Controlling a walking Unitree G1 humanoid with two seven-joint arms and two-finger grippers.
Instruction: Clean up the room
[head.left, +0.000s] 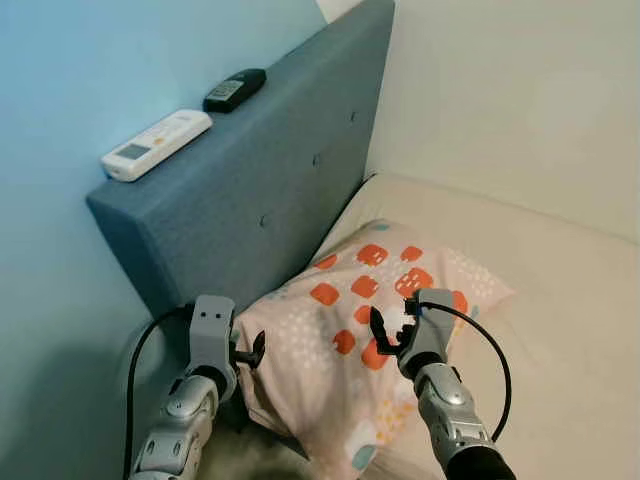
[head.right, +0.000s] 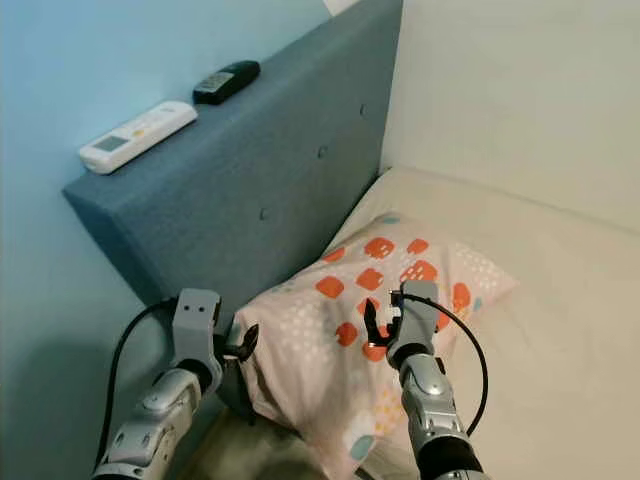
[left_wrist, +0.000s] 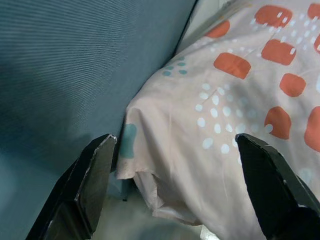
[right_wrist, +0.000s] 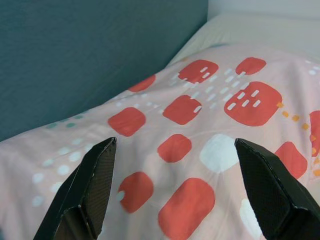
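My left hand (head.left: 252, 352) and right hand (head.left: 388, 333), fingers apart, hover at the pillow (head.left: 350, 340); remote (head.left: 157, 144) lettering at upper left is unreadable.

The headboard (head.left: 250, 170) filling the left and centre of the frame is covered in a blue-grey woven cloth, matt, with a fine ribbed weave and tufted buttons. The pillow (head.left: 370, 330) at lower centre is in smooth, soft, thin cloth, pale pink printed with orange blocks and white dots, creased at its corner. The mattress (head.left: 560, 300) on the right wears a plain cream cloth. At upper left, the white remote (head.left: 156, 145) and the black remote (head.left: 234, 89) look like plastic.
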